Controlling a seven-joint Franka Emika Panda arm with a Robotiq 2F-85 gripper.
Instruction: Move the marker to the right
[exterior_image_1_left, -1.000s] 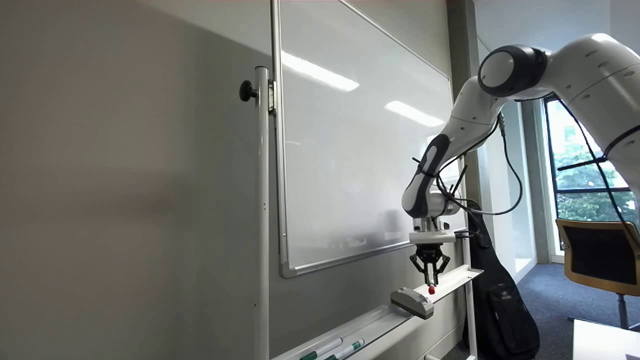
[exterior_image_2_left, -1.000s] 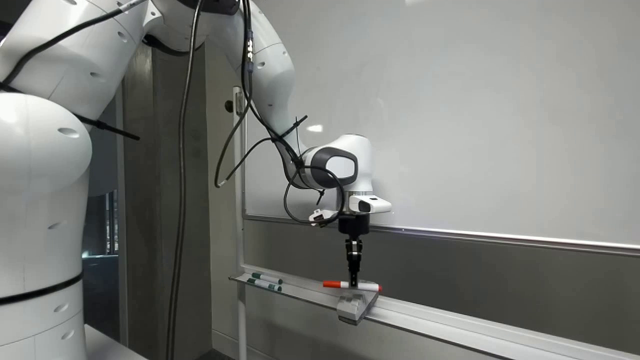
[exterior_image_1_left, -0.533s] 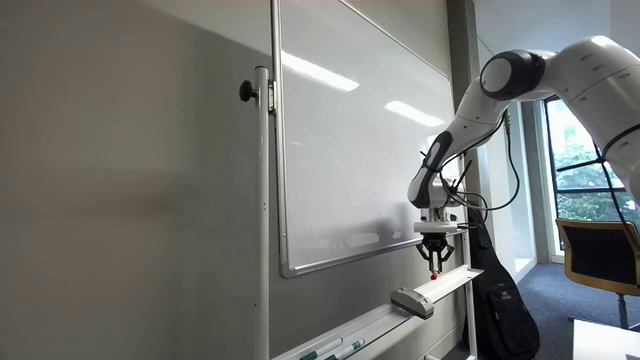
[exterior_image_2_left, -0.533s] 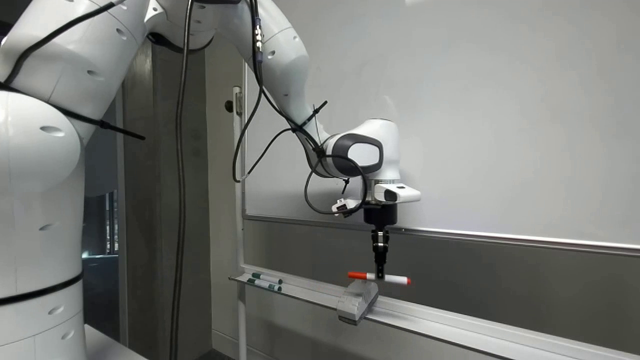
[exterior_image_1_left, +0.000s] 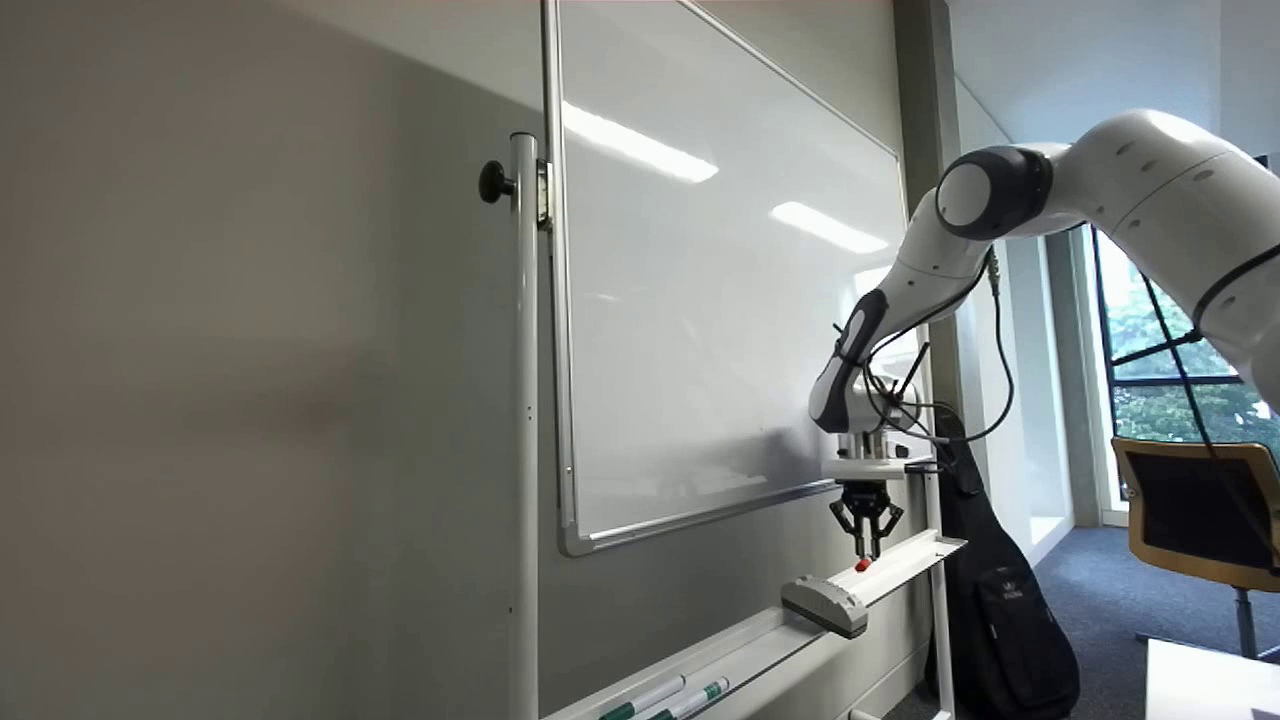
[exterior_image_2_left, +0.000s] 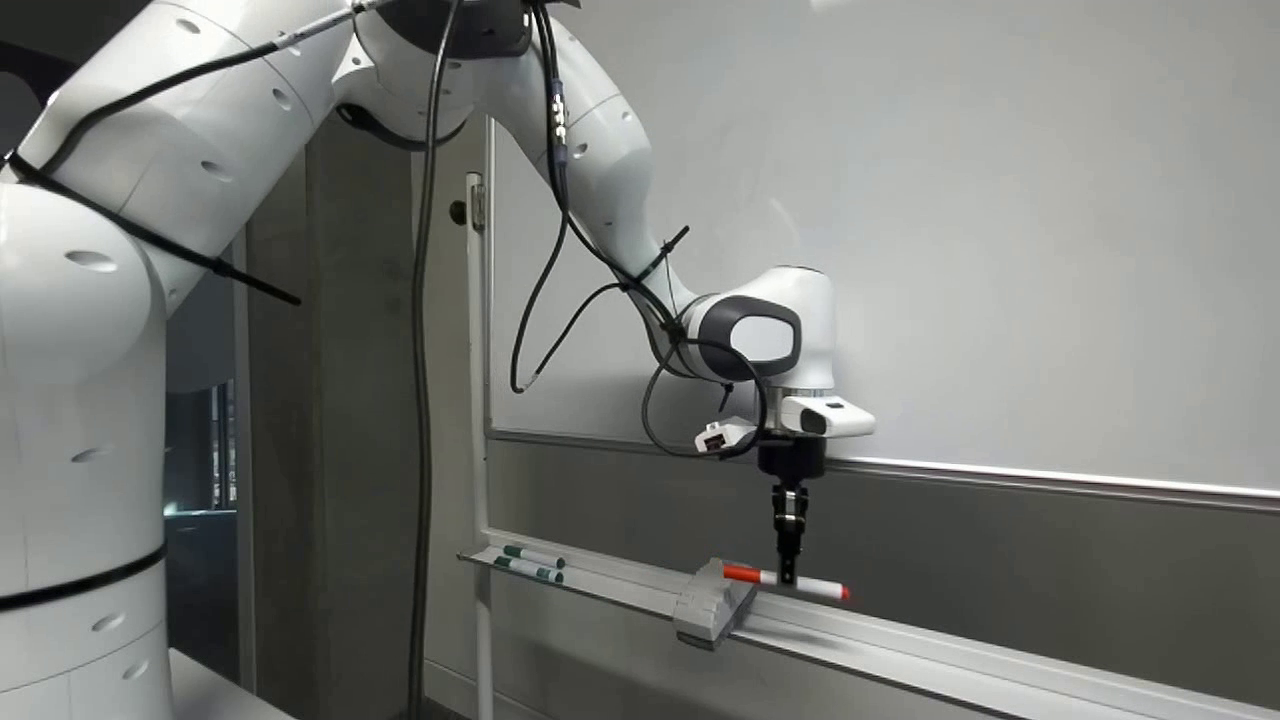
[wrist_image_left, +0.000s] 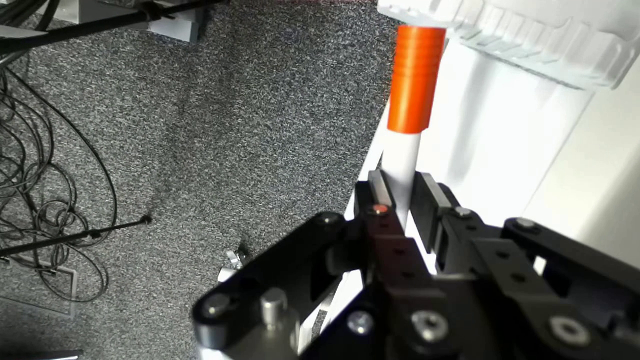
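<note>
The marker is white with an orange-red cap (wrist_image_left: 417, 80) and a red end tip. My gripper (exterior_image_2_left: 788, 578) is shut on the middle of its white barrel (exterior_image_2_left: 822, 587), and both fingers show against it in the wrist view (wrist_image_left: 404, 185). The marker lies nearly level and along the tray (exterior_image_2_left: 930, 655), low over it. I cannot tell whether it touches the tray. Its cap end is beside the grey eraser (exterior_image_2_left: 712, 605). In an exterior view only the marker's red end (exterior_image_1_left: 862, 565) shows under the fingers.
The eraser also shows in an exterior view (exterior_image_1_left: 825, 606) and the wrist view (wrist_image_left: 550, 40). Two green-capped markers (exterior_image_2_left: 532, 563) lie at the tray's far end. The whiteboard (exterior_image_2_left: 1000, 250) rises behind the tray. A black instrument bag (exterior_image_1_left: 1000, 600) leans near the tray's end.
The gripper has lifted the marker from over the eraser and carried it along the tray, away from the green markers. In the last half second it has come lower again, past the eraser.
</note>
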